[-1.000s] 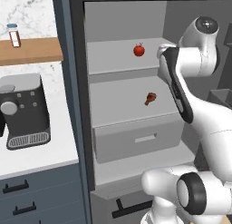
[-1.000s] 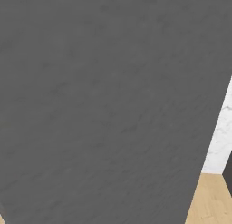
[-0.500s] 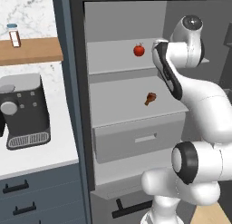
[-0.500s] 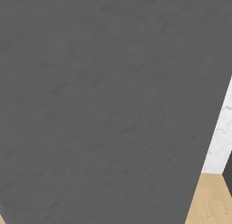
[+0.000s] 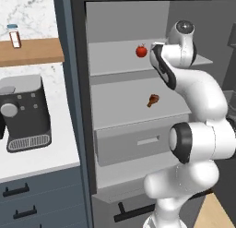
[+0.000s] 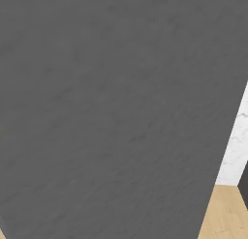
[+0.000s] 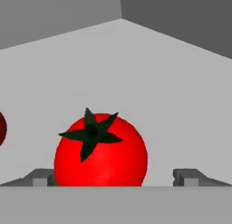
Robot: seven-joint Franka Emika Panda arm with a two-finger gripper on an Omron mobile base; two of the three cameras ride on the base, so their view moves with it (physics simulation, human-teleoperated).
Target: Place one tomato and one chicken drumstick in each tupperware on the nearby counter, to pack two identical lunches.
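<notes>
I saw my white arm reaching up into an open grey fridge, its gripper [image 7: 115,177] level with the upper shelf [image 5: 115,56]. From the hand camera, the two dark fingertips [image 7: 41,177] stood spread wide apart, and a red tomato [image 7: 100,150] with a dark green star-shaped stem sat between them, closer to the left tip. I could not tell whether either tip touched it; nothing was pinched. A sliver of a second dark red thing [image 7: 2,128] showed at the left edge of that view, too cut off to identify.

From the left base camera, the tomato [image 5: 141,51] rested on the upper shelf just beside the hand, and a brown chicken drumstick [image 5: 153,100] lay on the shelf below. To the left, a dark coffee machine [image 5: 25,112] stood on the white surface [image 5: 41,160], and a small jar [image 5: 14,36] stood on a wooden wall shelf [image 5: 30,51].
</notes>
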